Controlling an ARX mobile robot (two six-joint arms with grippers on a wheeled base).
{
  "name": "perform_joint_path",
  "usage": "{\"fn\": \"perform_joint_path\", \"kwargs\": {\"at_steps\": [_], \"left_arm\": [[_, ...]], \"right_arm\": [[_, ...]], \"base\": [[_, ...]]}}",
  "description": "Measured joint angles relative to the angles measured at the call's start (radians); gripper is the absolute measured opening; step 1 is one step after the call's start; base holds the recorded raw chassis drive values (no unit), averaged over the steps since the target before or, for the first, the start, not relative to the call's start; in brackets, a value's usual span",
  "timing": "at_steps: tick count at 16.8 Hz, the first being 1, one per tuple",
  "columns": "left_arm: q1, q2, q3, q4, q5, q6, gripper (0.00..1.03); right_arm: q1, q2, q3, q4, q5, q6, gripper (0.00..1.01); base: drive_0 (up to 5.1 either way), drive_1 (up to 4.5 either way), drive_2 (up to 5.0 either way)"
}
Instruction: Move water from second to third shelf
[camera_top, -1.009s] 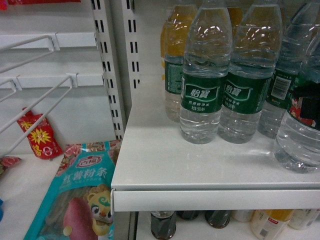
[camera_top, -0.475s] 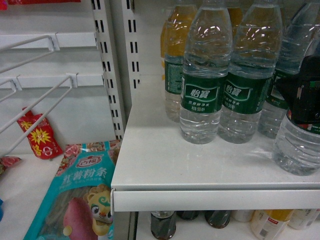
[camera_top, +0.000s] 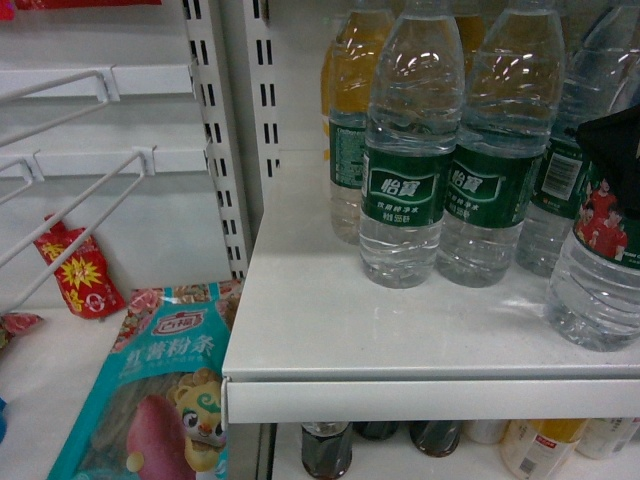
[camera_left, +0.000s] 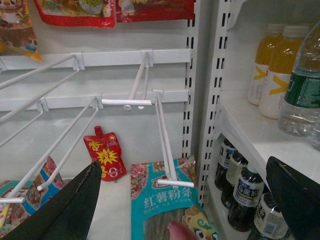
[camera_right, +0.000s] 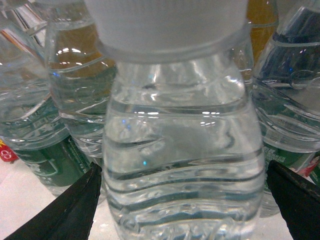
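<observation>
The water (camera_top: 598, 285) is a clear ribbed bottle whose green label shows red-shirted figures. It stands upright on the white shelf (camera_top: 330, 330) at the right edge of the head view. My right gripper (camera_top: 612, 150) is a black shape over its upper part. In the right wrist view the water (camera_right: 182, 150) fills the middle and my right gripper (camera_right: 182, 205) is open, with one black finger on each side of the bottle's body. My left gripper (camera_left: 185, 200) is open and holds nothing, out in front of the hook rack.
Two green-labelled water bottles (camera_top: 405, 150) stand mid-shelf, with orange juice bottles (camera_top: 350, 70) behind. Dark bottles (camera_top: 327, 450) fill the shelf below. To the left are white wire hooks (camera_top: 80, 200), a teal snack bag (camera_top: 160, 400) and a red pouch (camera_top: 78, 270).
My right gripper has moved up along the bottle, uncovering the red-shirted figures on its label. The bottle stays standing on the shelf.
</observation>
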Motion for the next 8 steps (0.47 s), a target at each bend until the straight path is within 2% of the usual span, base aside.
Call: {"fn": "perform_joint_path", "kwargs": {"at_steps": [8], "left_arm": [[0.0,0.0,0.0,0.0,0.0,0.0,0.98]], "right_arm": [[-0.001,-0.21,-0.099,-0.121,-0.028,0.011,0.98]], "base": [[0.0,0.0,0.0]]}}
